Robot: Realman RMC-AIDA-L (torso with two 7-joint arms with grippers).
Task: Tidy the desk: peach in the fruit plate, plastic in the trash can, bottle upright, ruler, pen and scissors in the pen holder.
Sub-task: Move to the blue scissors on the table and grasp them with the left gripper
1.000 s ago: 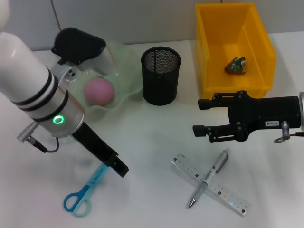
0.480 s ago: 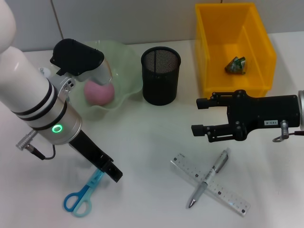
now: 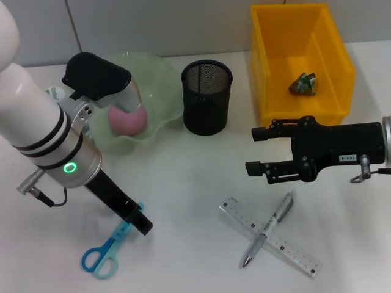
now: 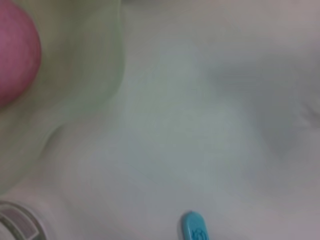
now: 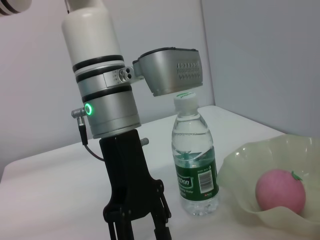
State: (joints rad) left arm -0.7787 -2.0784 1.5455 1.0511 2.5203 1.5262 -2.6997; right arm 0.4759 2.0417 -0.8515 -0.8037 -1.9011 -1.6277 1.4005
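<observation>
My left gripper reaches down over the blue scissors on the worktop; it is open. My right gripper hovers spread apart above the pen and ruler.

Looks like a lab or test bench w/ a staged desk setup: plain white surface, bare grey panelled wall behind. Desk props only: black mesh pen holder near the far edge, yellow plastic bin at the far right corner, clear plastic ruler near the front edge.
</observation>
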